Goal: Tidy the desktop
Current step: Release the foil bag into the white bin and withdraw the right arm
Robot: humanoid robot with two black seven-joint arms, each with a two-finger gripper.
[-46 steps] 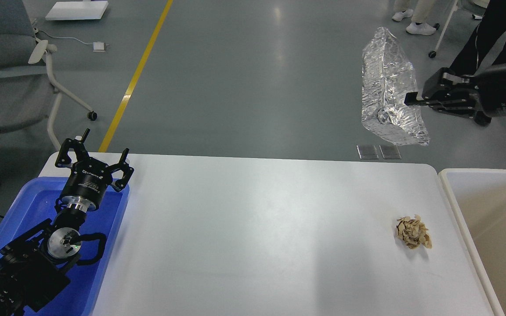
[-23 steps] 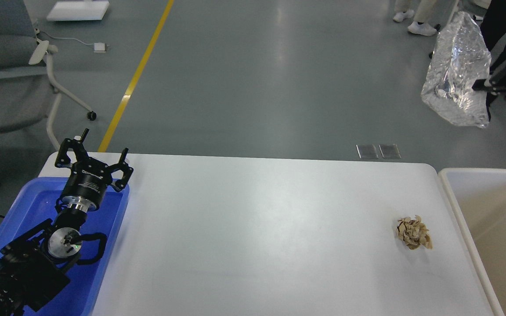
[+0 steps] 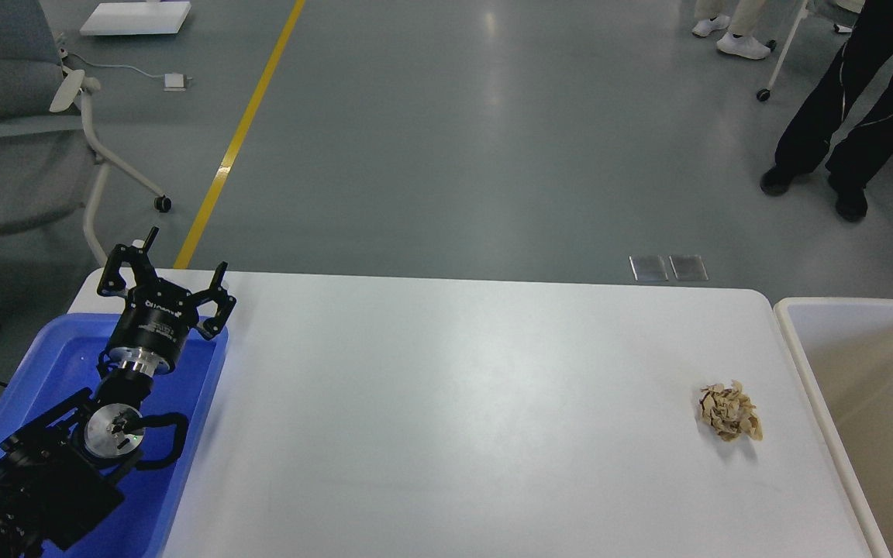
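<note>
The white desktop (image 3: 446,411) fills the lower middle of the head view. A crumpled brown paper ball (image 3: 729,411) lies on it near the right edge. My left gripper (image 3: 167,267) is open and empty, held above the far end of the blue tray (image 3: 183,449) at the desktop's left. My right arm and gripper are out of view.
A cream-white bin (image 3: 811,387) with a beige inside stands right of the desktop. A grey chair (image 3: 20,116) stands at the far left. A person's black-trousered legs (image 3: 842,116) stand on the floor at the far right.
My right gripper, holding a clear crinkled plastic bag, moved right and left the view with the bag. The left arm has not moved.
</note>
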